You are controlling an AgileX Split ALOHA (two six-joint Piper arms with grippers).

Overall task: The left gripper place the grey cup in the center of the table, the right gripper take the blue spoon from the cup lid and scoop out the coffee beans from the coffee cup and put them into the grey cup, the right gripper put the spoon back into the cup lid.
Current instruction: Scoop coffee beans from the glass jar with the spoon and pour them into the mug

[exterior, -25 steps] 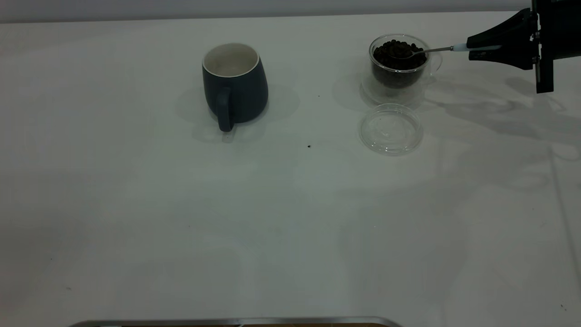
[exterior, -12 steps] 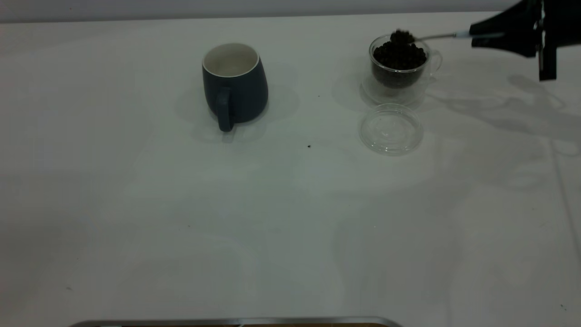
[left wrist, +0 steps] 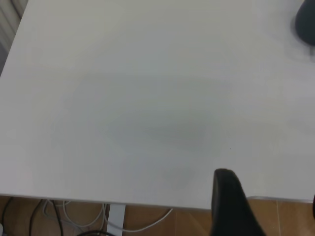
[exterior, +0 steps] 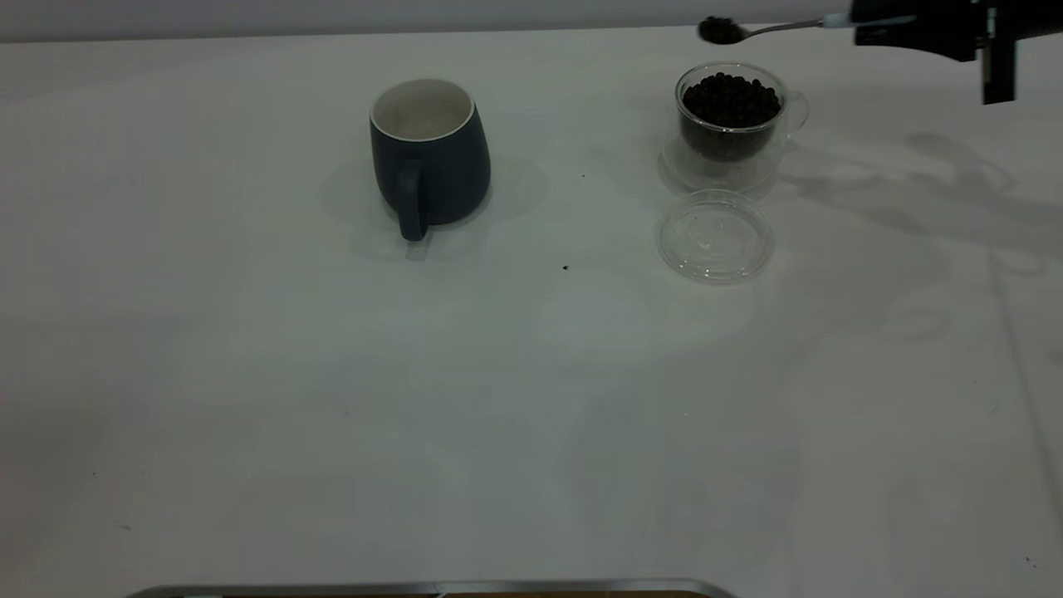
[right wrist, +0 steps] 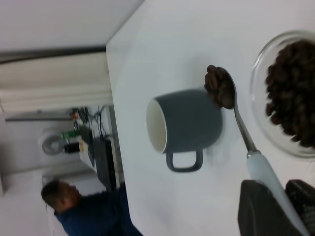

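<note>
A: What is held by the right pincer point(exterior: 882, 27), and where?

B: At the upper right corner of the exterior frame, the pale handle of the blue spoon point(exterior: 776, 28) is clamped between its jaws. The bowl, heaped with coffee beans point(exterior: 719, 31), is carried above and just behind the coffee cup point(exterior: 731, 124).

A: How is that load judged to handle?

B: The beans are light, loose and round, so they would likely be spilled by any tilt or jerk. The spoon is stiff and slick; a hold far back on the handle leaves the bowl free but magnifies any wobble.

A: And what lies outward from there?

B: The cup lid point(exterior: 715, 236) is seen empty just in front of the glass cup. The grey cup point(exterior: 428, 156) stands upright at the upper middle of the worktop point(exterior: 332, 415), well apart to the left, its mouth open for tipping.

A: The left pincer point(left wrist: 231, 206)?

B: Only one dark finger is shown over the worktop's edge; the pincer stands mostly open.
</note>
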